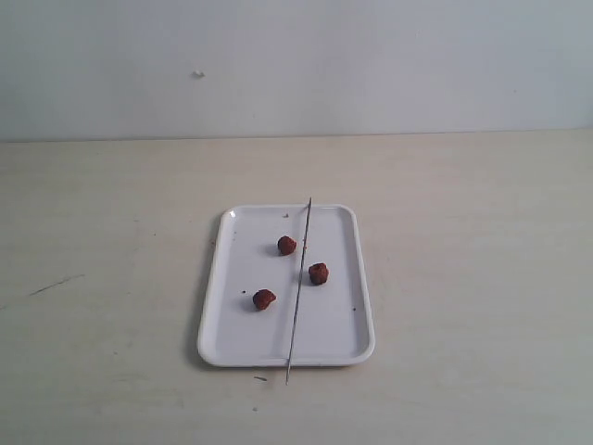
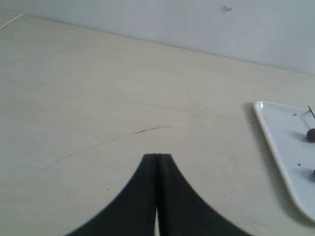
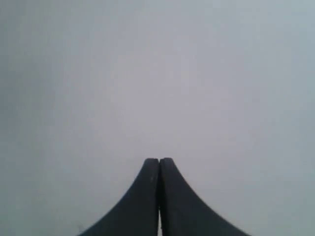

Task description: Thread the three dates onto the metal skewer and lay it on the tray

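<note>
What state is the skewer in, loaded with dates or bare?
Bare. The metal skewer lies across the tray; the three dates sit loose beside it.

Skewer point(image 1: 296, 315) across tray point(image 1: 329, 324); 2 dates point(image 1: 287, 245) left, 1 right.

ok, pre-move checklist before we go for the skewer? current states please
1. Access to metal skewer: lies across tray, both ends past the rim. ok
2. Fruit loose, none threaded: far date, right date, near date. ok
3. Skewer clear of fruit: right date sits very close to it. cannot tell
4. Open left end effector: shut. not ok
5. Open right end effector: shut. not ok
6. Right wrist view shows tray: only blank grey. not ok
</note>
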Robot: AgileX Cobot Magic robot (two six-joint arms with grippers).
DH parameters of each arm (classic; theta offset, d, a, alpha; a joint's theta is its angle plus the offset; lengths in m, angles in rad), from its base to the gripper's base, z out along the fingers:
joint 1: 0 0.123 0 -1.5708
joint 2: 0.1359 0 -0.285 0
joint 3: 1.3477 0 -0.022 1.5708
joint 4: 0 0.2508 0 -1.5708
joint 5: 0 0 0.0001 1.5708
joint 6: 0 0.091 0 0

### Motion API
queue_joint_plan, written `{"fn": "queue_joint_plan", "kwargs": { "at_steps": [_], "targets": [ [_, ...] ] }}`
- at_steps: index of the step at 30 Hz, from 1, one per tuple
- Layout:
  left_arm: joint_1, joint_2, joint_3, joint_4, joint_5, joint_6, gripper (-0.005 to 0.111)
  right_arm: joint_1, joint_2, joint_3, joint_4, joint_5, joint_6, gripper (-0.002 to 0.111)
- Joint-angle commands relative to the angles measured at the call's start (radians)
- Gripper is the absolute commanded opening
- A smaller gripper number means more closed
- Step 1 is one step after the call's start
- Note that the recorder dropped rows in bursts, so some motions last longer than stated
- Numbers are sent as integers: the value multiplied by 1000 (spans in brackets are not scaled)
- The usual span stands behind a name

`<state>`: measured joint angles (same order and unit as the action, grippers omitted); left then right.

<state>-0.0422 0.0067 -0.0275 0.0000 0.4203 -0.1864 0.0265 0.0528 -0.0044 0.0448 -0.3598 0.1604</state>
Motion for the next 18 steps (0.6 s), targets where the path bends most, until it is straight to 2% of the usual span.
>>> {"fn": "queue_joint_plan", "kwargs": {
  "at_steps": [1,3,5,8,11,13,14,16,18],
  "targets": [
    [3,-7,4,-8,-3,0,0,-3,-5,4,10,-190,359,0],
    [3,-7,4,-8,-3,0,0,-3,-5,-2,5,-224,529,0],
    [3,-7,4,-8,-3,0,0,-3,-5,-64,-45,-164,606,0],
    [3,-7,4,-8,-3,0,0,-3,29,-207,-103,-25,603,0],
    [3,-7,4,-8,-3,0,0,-3,129,-350,-103,74,518,0],
    [3,-7,4,-8,-3,0,0,-3,290,-539,-105,327,435,0],
    [3,-7,4,-8,-3,0,0,-3,428,-688,-105,599,356,0],
    [3,-7,4,-8,-3,0,0,-3,577,-838,-97,869,239,0],
    [3,-7,4,-8,-3,0,0,-3,826,-1025,-67,1209,139,0]
  ]
}}
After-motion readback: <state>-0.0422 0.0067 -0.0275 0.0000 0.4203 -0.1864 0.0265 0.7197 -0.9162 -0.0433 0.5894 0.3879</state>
